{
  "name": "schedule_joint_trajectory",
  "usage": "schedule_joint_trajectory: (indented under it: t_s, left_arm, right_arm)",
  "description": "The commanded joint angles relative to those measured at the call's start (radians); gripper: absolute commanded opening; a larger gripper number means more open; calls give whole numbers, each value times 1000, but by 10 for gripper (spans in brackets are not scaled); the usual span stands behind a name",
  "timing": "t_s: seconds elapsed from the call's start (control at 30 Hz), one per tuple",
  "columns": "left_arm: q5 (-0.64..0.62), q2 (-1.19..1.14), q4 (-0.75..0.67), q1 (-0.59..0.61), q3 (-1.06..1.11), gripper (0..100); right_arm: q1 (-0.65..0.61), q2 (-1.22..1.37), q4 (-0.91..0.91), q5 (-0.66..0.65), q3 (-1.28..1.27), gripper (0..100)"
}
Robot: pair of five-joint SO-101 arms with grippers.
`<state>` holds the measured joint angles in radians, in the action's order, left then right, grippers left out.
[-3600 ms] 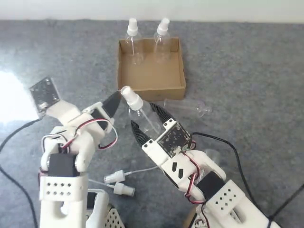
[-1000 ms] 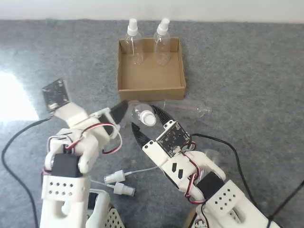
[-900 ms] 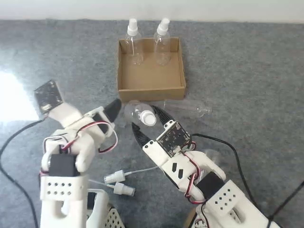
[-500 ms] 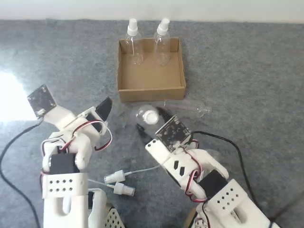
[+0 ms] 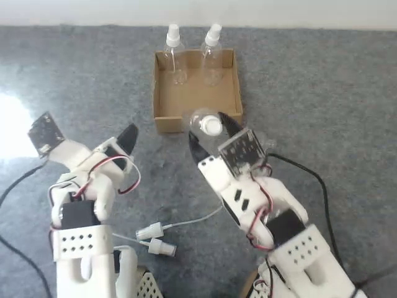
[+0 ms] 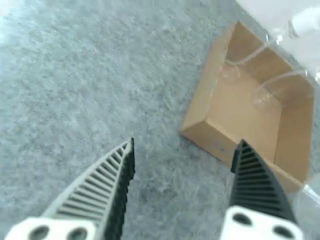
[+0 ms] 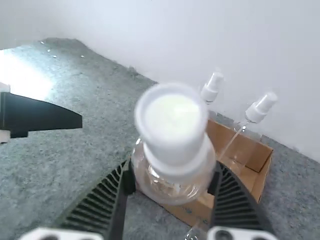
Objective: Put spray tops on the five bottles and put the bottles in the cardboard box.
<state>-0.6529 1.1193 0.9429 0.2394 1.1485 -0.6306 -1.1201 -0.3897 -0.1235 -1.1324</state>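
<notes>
Two bottles stand upright inside the cardboard box [image 5: 197,99], against its far wall, each with a white spray top on. In the high view, the far-left bottle [image 5: 173,54] is near the box's far left corner. The far-right bottle [image 5: 213,54] is next to it toward the right corner, and the two do not touch.

A third one, the held bottle [image 7: 172,165], sits in the right gripper [image 5: 211,129]. The fingers [image 7: 107,200] press on its clear body from both sides, just under the shoulder. Its white cap [image 7: 172,122] points up toward the high camera. From above, this bottle shows over the middle of the box's near wall. The right wrist view places it on the near side of the box, with the box's corner behind it. Its height over that wall cannot be told.

The left gripper [image 6: 185,155] hangs over the grey table [image 5: 322,81] in front of the box's near left corner, apart from it. Its fingers are spread wide with nothing between them.

Just in front of the box's near right corner, the end of a lying bottle [image 5: 267,144] shows beside the right gripper, its remainder hidden.

Well in front of the box, between the arms' bases, two loose tops lie close together: the nearer loose top [image 5: 162,248] and the farther loose top [image 5: 149,233], each trailing a thin tube.
</notes>
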Motion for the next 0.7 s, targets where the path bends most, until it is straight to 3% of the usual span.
schedule_joint_trajectory:
  t_s: [0.0, 0.67]
  left_arm:
    - [8, 15, -55, 61, 1, 291]
    - [8, 15, -57, 66, 8, 291]
  right_arm:
    - [44, 191, 7, 8, 186, 139]
    - [125, 872, 8, 8, 727, 139]
